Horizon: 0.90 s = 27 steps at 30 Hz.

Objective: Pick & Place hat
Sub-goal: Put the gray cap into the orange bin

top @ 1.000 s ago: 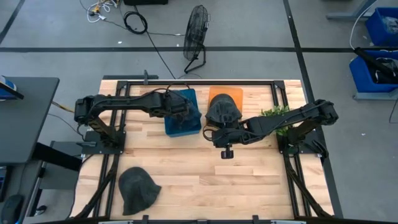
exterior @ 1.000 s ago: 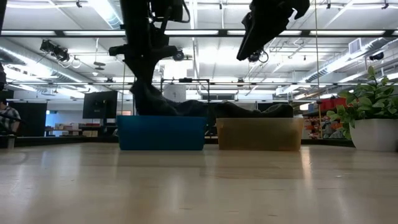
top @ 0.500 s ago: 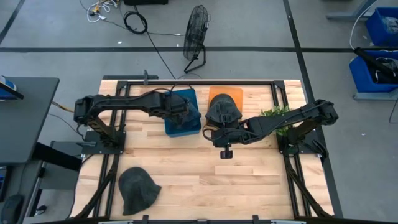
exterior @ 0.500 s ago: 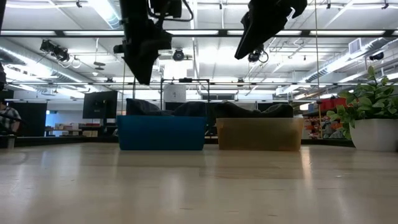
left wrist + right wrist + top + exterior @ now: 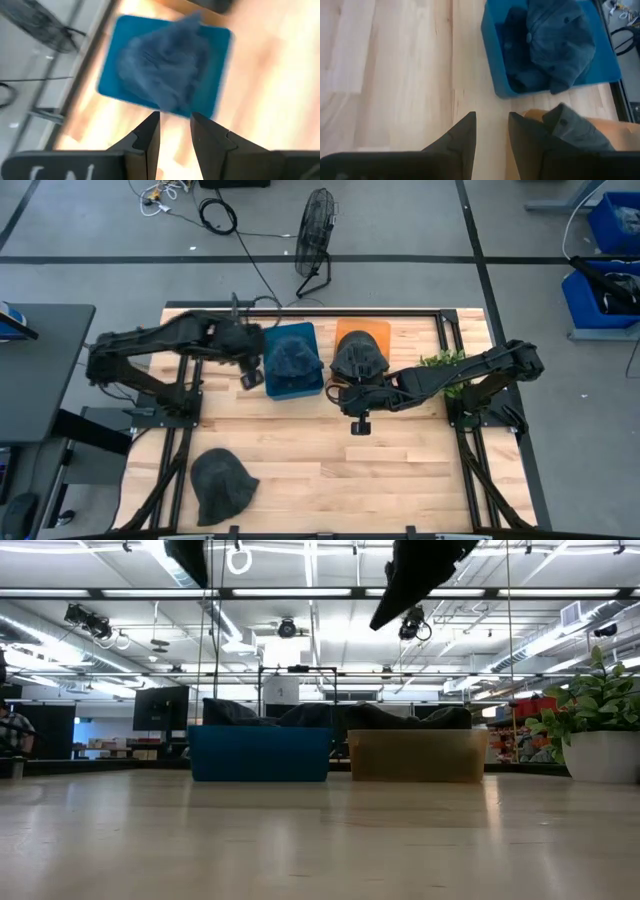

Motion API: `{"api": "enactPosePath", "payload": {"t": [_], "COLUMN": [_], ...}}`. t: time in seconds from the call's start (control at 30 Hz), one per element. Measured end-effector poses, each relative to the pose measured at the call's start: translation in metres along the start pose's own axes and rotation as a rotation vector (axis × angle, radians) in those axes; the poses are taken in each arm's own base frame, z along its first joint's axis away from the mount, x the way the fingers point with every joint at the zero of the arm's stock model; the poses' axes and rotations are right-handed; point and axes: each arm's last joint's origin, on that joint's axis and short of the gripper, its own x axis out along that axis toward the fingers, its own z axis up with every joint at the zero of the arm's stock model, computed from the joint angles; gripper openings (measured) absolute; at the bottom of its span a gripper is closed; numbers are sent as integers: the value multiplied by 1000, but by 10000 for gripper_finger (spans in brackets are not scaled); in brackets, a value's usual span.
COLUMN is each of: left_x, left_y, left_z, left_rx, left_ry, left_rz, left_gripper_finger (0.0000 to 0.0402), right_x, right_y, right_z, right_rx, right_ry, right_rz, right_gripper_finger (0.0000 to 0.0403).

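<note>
A dark grey hat (image 5: 293,358) lies crumpled inside the blue bin (image 5: 272,388), also seen in the left wrist view as hat (image 5: 165,65) and bin (image 5: 216,47). A second dark hat (image 5: 358,358) sits in the orange bin (image 5: 345,330). A third dark hat (image 5: 222,483) lies flat on the table near its near-left corner. My left gripper (image 5: 250,378) hovers high just left of the blue bin, fingers open with a narrow gap (image 5: 175,125), holding nothing. My right gripper (image 5: 358,423) hangs above the table on the near side of the orange bin, open and empty (image 5: 492,125).
A potted plant (image 5: 445,362) stands by the right arm's base, right of the orange bin (image 5: 415,755). The two bins stand side by side at the far middle of the table. Bare wood lies between the bins and the near edge. A fan stands on the floor beyond the table.
My left gripper, which was down in the blue bin with the hat hanging from it, let go, rose clear and drew back toward the table's left. The hat dropped and now lies slumped inside the blue bin.
</note>
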Motion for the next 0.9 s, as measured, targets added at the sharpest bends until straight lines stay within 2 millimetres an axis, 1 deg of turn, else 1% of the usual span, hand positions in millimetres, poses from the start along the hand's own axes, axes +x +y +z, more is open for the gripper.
{"api": "enactPosePath", "payload": {"t": [0.07, 0.17, 0.27, 0.4, 0.47, 0.53, 0.6, 0.63, 0.8, 0.9], "left_x": [-10, -21, -29, -38, -45, -49, -49, -47, -25, -17], "left_y": [-3, -13, -29, -60, -77, -96, -114, -120, -143, -154], "left_z": [-10, -23, -36, -49, -58, -70, -88, -97, -146, -166], "left_rx": [-36, -136, -131, -170, -137, -67, -16, -14, -139, -239], "left_ry": [27, 85, 144, 176, 181, 193, 208, 228, 416, 495], "left_rz": [-54, -112, -129, -163, -187, -203, -196, -183, -108, -114], "left_gripper_finger": [110, 110, 110, 110, 110, 110, 110, 110, 110, 110], "right_x": [0, 0, 0, 0, 0, 0, 0, 0, 0, 0], "right_y": [0, 0, 0, 0, 0, 0, 0, 0, 0, 0], "right_z": [3, 6, 7, 6, 6, 6, 6, 6, 6, 6], "right_rx": [12, 24, 45, 79, 102, 121, 127, 127, 112, 100], "right_ry": [-33, -62, -66, -64, -63, -61, -61, -61, -61, -61], "right_rz": [1, 3, 4, 5, 6, 6, 8, 8, 8, 8], "right_gripper_finger": [118, 118, 118, 118, 118, 118, 118, 118, 118, 118]}}
